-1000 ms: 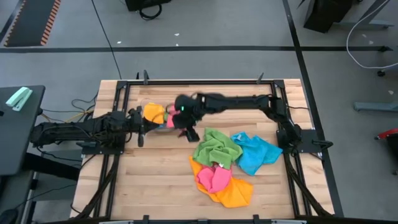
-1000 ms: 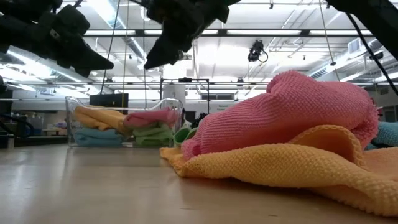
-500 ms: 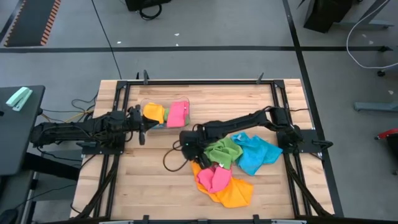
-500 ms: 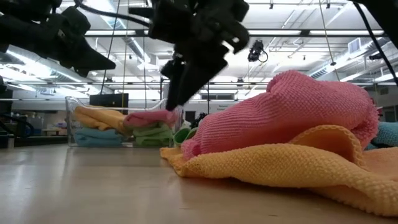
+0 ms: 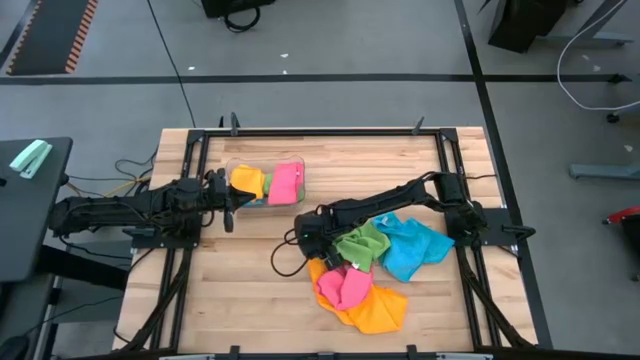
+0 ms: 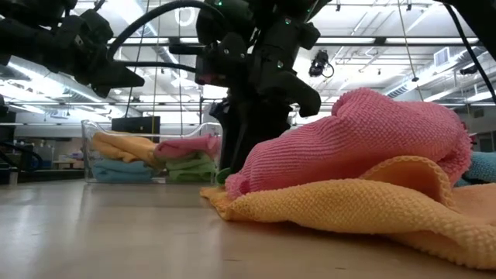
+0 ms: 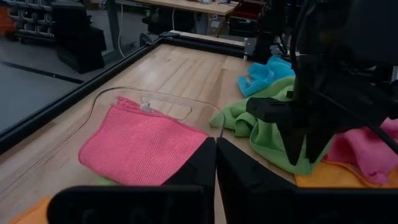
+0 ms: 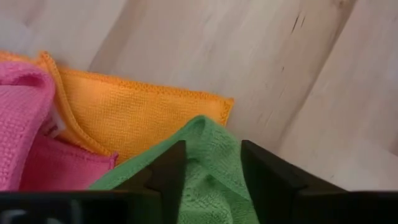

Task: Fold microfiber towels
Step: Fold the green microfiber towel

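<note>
A loose pile of microfiber towels lies right of the table's middle: a green one (image 5: 362,245) on top, blue (image 5: 412,248) to its right, pink (image 5: 345,287) and orange (image 5: 378,312) nearer the front edge. My right gripper (image 5: 312,240) points down at the pile's left side. It is open, with a finger on either side of the green towel's corner (image 8: 208,140). My left gripper (image 5: 227,210) is shut on nothing and hangs beside the left end of the clear bin (image 5: 262,163). Folded pink (image 5: 285,185) and orange (image 5: 247,182) towels lie in the bin. My right gripper comes at the green towel's left corner (image 8: 205,127) from above, slanting down. The corner shows between its two fingers (image 8: 168,168) and is bunched up in a peak beside the orange towel (image 8: 143,112). Whether the fingers touch the cloth, I cannot tell.
A black metal frame (image 5: 190,200) runs round the table top. Bare wood lies in front of the bin and left of the pile (image 5: 250,270). The low view shows more folded towels stacked in the bin (image 6: 155,159).
My right gripper has left the place over the bin. It has swung toward the table's near edge and the pile, tipped steeper and come down onto the green towel's left corner. The towels have stayed where they were.
</note>
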You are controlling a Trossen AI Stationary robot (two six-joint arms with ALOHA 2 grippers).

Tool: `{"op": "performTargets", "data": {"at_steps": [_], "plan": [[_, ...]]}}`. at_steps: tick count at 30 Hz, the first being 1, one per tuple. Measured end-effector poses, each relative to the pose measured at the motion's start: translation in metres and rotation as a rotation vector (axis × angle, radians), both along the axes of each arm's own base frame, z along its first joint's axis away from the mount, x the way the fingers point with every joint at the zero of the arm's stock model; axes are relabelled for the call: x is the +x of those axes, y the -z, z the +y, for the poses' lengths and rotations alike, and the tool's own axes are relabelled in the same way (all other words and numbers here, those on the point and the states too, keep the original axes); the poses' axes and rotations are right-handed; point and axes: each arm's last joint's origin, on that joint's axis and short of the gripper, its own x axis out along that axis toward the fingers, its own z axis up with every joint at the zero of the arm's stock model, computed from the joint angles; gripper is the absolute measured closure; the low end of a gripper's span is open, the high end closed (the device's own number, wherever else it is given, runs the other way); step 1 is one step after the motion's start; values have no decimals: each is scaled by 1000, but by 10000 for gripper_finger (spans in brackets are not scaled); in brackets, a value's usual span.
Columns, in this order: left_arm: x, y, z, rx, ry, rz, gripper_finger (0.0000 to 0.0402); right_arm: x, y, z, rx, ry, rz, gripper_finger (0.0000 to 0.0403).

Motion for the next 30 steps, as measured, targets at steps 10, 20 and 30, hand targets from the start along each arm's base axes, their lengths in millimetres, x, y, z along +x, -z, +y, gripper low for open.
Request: {"op": "performTargets", "data": {"at_steps": [10, 20, 30], "plan": [[0, 0, 0, 0, 0, 0, 388, 0, 2, -4, -10, -14, -1, 393], [4, -18, -3, 78, 34, -178, 371, -17, -69, -29, -131, 92, -149, 395], [6, -34, -3, 236, 43, -306, 370, -58, -174, -67, -241, 282, -485, 396]]}}
